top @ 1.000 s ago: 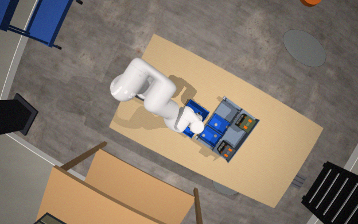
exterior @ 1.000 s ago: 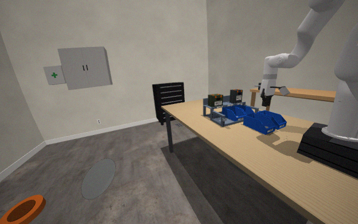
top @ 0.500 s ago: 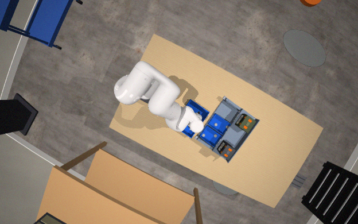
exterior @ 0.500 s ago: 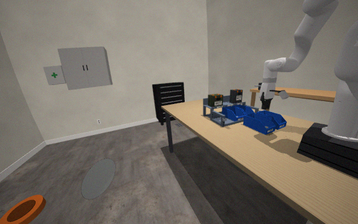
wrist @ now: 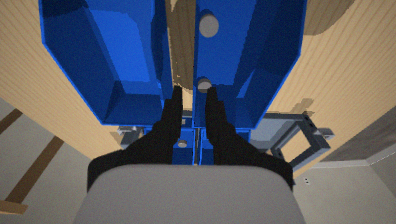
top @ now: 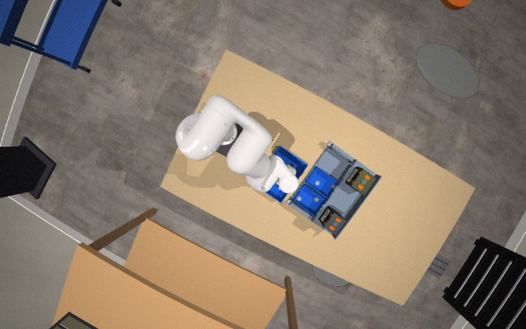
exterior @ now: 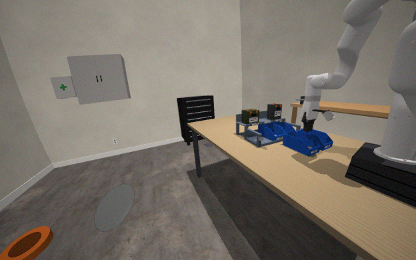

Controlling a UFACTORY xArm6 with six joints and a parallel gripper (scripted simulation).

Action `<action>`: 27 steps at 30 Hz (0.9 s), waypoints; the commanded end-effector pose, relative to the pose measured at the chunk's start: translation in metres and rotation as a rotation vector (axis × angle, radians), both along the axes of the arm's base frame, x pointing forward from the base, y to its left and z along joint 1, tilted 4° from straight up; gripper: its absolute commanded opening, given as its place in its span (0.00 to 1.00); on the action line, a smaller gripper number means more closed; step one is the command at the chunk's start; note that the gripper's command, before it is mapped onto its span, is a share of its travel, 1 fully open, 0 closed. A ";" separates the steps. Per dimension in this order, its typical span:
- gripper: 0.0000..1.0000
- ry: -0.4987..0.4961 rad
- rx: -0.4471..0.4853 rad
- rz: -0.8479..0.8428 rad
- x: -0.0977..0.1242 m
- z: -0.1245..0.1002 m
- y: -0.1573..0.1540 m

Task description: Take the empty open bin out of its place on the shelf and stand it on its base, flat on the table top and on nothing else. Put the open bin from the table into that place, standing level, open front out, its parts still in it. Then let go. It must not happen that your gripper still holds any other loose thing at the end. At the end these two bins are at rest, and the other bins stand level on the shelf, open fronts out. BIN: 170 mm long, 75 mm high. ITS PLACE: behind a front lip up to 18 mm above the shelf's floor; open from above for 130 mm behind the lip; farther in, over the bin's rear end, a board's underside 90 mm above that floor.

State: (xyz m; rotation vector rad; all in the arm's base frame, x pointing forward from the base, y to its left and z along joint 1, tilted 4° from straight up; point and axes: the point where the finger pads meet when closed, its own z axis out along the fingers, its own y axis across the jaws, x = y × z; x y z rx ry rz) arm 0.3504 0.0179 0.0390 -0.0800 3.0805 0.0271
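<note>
The blue bin with grey round parts (top: pixel 285 155) (exterior: pixel 297 143) (wrist: pixel 225 45) stands on the table top. The empty blue bin (top: pixel 280 194) (exterior: pixel 327 141) (wrist: pixel 125 45) stands on the table beside it, with a narrow gap between them. My gripper (exterior: pixel 308 130) (wrist: pixel 194 97) is partly open, fingers down, at the bins' rear ends. In the wrist view the parts bin's near side wall shows between the fingertips; nothing is gripped. Whether a finger touches a bin is hidden. The empty place (top: pixel 333 162) (wrist: pixel 267 132) is bare shelf floor at one end of the shelf.
Two blue bins (top: pixel 324 179) (top: pixel 308 195) with parts stand side by side on the shelf, next to the bare place. A green box (top: pixel 361 179) (exterior: pixel 251 117) and a dark grey box (top: pixel 332 220) (exterior: pixel 274 111) stand on the raised board behind. Grey frame posts bound the shelf ends.
</note>
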 end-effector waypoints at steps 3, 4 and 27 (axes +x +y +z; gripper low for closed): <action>0.26 -0.005 0.000 0.000 0.002 -0.006 0.000; 0.26 -0.005 0.000 0.000 0.002 -0.007 0.000; 0.26 -0.005 0.000 0.000 0.003 -0.013 0.000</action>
